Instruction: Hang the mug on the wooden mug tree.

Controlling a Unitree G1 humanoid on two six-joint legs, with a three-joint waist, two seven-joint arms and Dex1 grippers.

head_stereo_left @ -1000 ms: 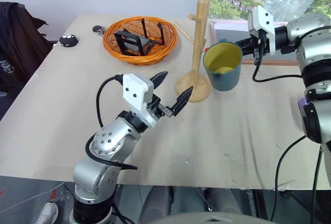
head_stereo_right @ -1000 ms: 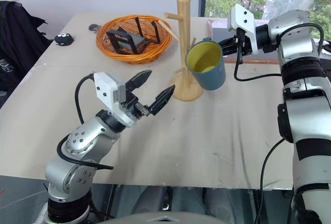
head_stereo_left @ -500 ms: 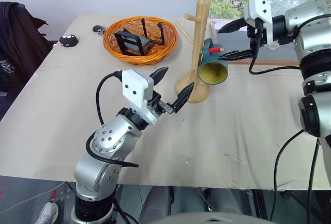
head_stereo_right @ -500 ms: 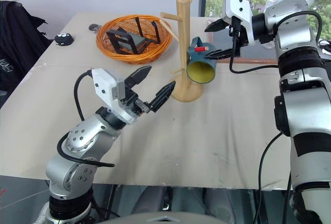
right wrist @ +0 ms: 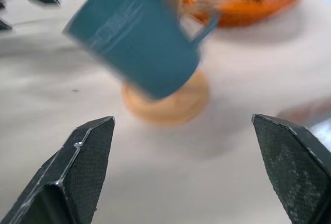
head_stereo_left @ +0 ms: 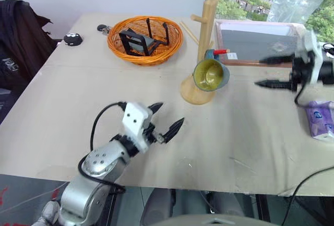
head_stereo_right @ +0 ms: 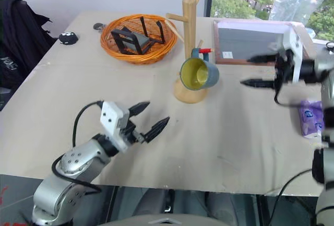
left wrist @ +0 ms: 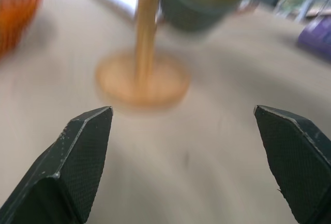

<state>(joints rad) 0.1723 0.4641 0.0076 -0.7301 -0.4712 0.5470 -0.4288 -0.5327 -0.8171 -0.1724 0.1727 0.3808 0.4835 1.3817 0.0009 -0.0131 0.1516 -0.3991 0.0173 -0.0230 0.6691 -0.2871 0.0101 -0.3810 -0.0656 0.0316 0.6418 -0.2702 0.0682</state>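
Blue mug (head_stereo_left: pixel 210 75) hung by its handle on wooden mug tree (head_stereo_left: pixel 202 54) — yellow inside facing outward. Right gripper (head_stereo_left: pixel 271 72) well apart from it, jaws spread wide, empty. Left gripper (head_stereo_left: pixel 166 119) low over desk (head_stereo_left: pixel 250 132) — jaws likewise wide, holding nothing.

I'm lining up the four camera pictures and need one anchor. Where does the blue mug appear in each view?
Left eye view: the mug hangs on the wooden mug tree, right of centre, yellow inside facing the camera.
Right eye view: just right of centre, same pose.
Left wrist view: at the top edge, blurred.
Right wrist view: upper middle, tilted.
Shared landmark: the tree's round base.
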